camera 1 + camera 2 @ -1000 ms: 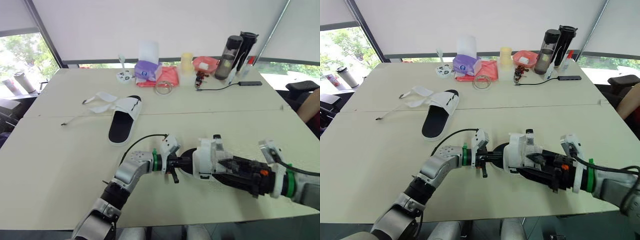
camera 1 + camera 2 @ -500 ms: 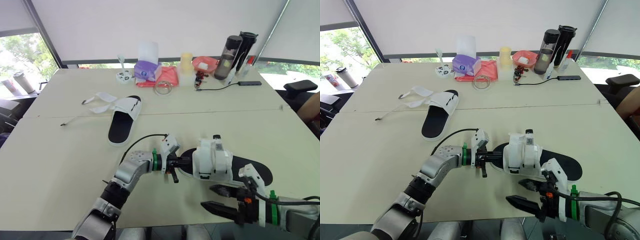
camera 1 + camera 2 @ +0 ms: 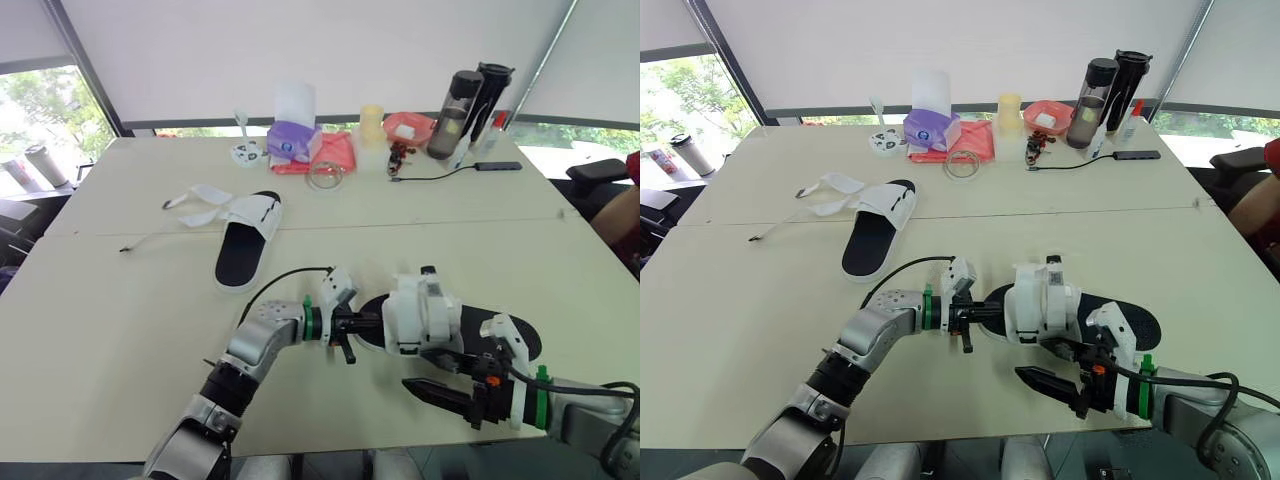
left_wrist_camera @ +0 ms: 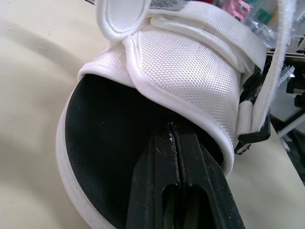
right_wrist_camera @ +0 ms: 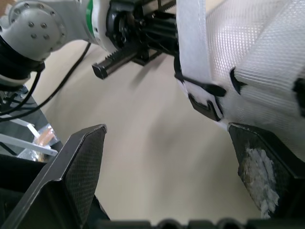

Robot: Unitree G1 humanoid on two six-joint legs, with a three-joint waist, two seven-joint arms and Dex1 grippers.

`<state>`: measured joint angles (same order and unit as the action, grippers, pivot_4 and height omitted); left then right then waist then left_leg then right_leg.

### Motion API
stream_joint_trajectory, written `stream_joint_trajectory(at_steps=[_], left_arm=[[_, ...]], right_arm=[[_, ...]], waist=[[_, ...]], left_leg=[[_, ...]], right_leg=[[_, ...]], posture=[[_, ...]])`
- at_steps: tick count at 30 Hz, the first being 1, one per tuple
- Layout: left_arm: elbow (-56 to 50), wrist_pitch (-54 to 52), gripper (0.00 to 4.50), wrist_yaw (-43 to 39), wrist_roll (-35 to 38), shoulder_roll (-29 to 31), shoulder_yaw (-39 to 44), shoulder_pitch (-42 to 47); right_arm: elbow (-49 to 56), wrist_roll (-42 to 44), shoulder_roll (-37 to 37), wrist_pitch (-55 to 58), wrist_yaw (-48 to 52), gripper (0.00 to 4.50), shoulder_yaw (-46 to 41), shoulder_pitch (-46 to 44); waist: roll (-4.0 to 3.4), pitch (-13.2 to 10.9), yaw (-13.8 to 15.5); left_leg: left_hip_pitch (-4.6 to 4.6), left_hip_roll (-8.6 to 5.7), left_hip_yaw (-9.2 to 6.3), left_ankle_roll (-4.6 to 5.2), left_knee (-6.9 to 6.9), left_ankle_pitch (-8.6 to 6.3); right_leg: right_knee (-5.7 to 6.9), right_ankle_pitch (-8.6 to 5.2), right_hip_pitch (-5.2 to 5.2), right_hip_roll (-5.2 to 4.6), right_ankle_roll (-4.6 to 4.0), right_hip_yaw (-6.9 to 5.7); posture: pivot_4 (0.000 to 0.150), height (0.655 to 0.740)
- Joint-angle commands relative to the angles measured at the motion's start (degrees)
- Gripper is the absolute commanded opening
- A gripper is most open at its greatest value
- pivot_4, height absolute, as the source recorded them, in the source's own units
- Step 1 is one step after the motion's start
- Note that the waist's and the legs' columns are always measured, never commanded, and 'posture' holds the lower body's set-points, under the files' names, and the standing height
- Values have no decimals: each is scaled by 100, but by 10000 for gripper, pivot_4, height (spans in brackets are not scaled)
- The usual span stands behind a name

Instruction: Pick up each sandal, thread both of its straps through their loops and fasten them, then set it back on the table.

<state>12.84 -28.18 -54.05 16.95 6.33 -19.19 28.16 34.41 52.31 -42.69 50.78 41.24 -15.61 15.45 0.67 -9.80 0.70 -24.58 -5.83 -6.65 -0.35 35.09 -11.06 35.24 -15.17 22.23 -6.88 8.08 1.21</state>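
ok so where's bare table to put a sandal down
Bare: the wide right stretch between the cable and the near sandal; also the near-left table, this side of the far sandal. Crowded along the far edge, around the tissue box and bottles.

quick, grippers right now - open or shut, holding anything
Left gripper: shut, tips tucked under the near sandal's upper.
Right gripper: open, empty, beside that sandal's strap.
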Motion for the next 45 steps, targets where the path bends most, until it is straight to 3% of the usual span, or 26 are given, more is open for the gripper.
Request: stream_joint_trajectory(at_steps=[1,12,15,22,45], left_arm=[[106,-94,0,66,-112,90,-20,-76],[155,-64,0,80,-127,73,-11,-69],[145,-63,0,93,-134,68,-22,-79],[155,-41,0,102,-155,75,-35,-89],[202,41,0,62,-185,86,-150,-124]], right_arm=[[143,436,196,-18,-137,43597,-98,-279],[-62,906,859,196,-813,43597,-67,-360],[-212,867,1029,159,-969,35961,-36,-299],[-258,641,1028,77,-876,762,136,41],[190,284,-24,92,355,762,576,1655]], waist=[[-1,1,-1],[-3,1,3],[-3,2,3],[-7,4,12],[9,18,19]], left_leg=[[0,2,0,0,0,0],[0,7,1,0,-4,0],[0,7,1,0,-4,0],[0,6,1,0,-6,0],[1,8,-1,-1,-7,-2]], right_leg=[[0,0,1,0,0,0],[2,2,6,3,-3,2],[2,2,6,4,-3,2],[1,1,10,6,-3,1],[-3,-1,3,1,-2,-3]], posture=[[1500,7400],[1500,7400],[1500,7400],[1500,7400],[1500,7400]])
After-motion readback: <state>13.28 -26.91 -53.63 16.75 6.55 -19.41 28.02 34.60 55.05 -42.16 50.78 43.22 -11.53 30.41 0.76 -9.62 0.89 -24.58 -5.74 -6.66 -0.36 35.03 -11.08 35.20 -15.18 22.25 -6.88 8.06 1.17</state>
